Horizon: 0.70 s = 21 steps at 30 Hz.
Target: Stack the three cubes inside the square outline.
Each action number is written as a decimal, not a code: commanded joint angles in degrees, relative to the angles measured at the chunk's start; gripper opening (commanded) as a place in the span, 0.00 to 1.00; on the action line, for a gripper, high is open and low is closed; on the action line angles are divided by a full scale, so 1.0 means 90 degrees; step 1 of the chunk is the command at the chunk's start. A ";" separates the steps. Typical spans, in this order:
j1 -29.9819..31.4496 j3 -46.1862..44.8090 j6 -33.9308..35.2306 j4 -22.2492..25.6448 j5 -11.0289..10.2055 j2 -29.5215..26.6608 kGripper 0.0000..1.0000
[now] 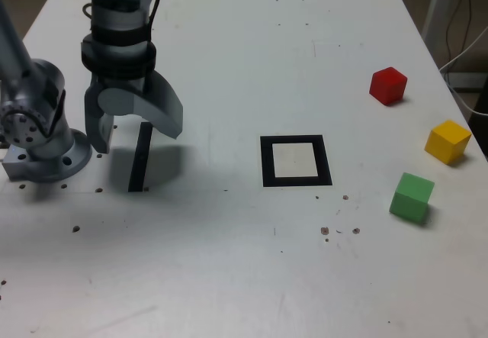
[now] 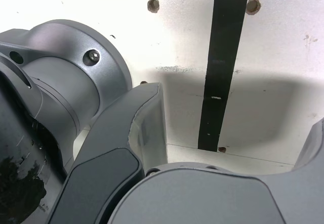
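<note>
- In the exterior view's left, the gripper (image 1: 131, 133) hangs above the black tape strip (image 1: 139, 157), jaws spread wide, holding nothing.
- The square outline (image 1: 296, 161) sits mid-table, empty.
- At the right, 3 separate cubes: red cube (image 1: 388, 85), yellow cube (image 1: 447, 141), green cube (image 1: 412, 197).

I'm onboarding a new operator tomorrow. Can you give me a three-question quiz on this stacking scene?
1. True or false: the square outline already holds a cube.
2. In the exterior view, which cube lies farthest from the camera: A red cube, B yellow cube, C green cube?
3. What dark thing on the table lies under the open gripper?

Key: 1 false, its white centre is bare. 2 A. 3 the straight black tape strip.
</note>
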<state>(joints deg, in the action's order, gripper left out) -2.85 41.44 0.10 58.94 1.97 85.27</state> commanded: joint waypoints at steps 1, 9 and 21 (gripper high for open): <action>-0.0005 -0.0024 -0.0011 0.0023 0.0002 -0.0039 0.99; -0.0005 0.0004 -0.0011 0.0045 0.0006 -0.0058 0.99; -0.0005 0.0093 -0.0011 -0.0018 0.0000 -0.0025 0.99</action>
<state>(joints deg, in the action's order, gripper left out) -2.85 42.01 0.10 59.18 1.97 84.91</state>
